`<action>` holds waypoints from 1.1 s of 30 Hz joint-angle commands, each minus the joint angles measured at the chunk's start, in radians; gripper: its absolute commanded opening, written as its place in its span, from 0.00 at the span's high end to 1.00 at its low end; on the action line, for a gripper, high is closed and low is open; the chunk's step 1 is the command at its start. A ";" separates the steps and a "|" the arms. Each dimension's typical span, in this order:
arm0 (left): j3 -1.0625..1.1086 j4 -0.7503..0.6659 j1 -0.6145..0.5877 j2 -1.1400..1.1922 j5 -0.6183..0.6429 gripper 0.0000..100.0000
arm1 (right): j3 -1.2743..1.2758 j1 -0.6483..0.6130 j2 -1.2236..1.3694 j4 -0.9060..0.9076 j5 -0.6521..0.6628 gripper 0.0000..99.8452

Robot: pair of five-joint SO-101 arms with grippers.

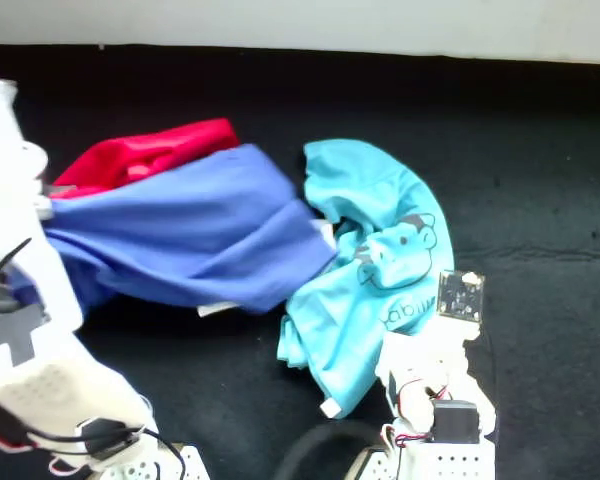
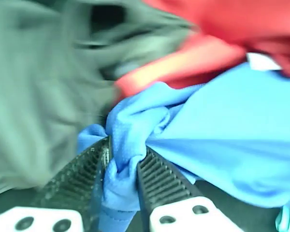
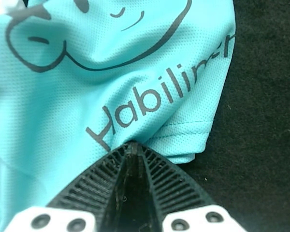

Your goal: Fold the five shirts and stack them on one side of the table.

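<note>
Left gripper (image 2: 122,162): clamped on a bunched fold of blue shirt (image 1: 190,235), left.
Right gripper (image 3: 130,147): fingers together, tips at turquoise shirt (image 1: 370,250) hem.
Red shirt (image 1: 150,155): far left, partly under blue shirt.

The turquoise shirt (image 3: 87,96) is matt, fine-mesh cloth.

You have shirts lying crumpled and unfolded on the black table (image 1: 540,180). The red shirt (image 1: 150,155) lies farthest back, its near part under the blue shirt (image 1: 195,225). The blue shirt spreads across the middle, and a bunched edge of it is pinched between the fingers of the left gripper (image 2: 125,147). The turquoise shirt (image 1: 365,250), printed with a cartoon face and dark lettering, lies rumpled on the right arm's side, touching the blue shirt's edge. A grey-green cloth (image 2: 34,96) sits beside the red shirt, too blurred to name.
</note>
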 commanded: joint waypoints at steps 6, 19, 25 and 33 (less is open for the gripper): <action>-0.274 -0.025 -0.323 -0.067 -0.002 0.99 | 0.127 0.010 -0.004 -0.016 0.000 0.99; -0.326 -0.157 -0.521 -0.077 0.094 0.99 | 0.127 0.010 -0.004 -0.016 0.000 0.99; -0.400 -0.084 -0.450 -0.077 0.143 0.92 | 0.127 0.010 -0.004 -0.016 0.000 0.99; -0.582 0.098 -0.260 -0.073 0.141 0.77 | 0.127 0.010 -0.004 -0.016 0.000 0.99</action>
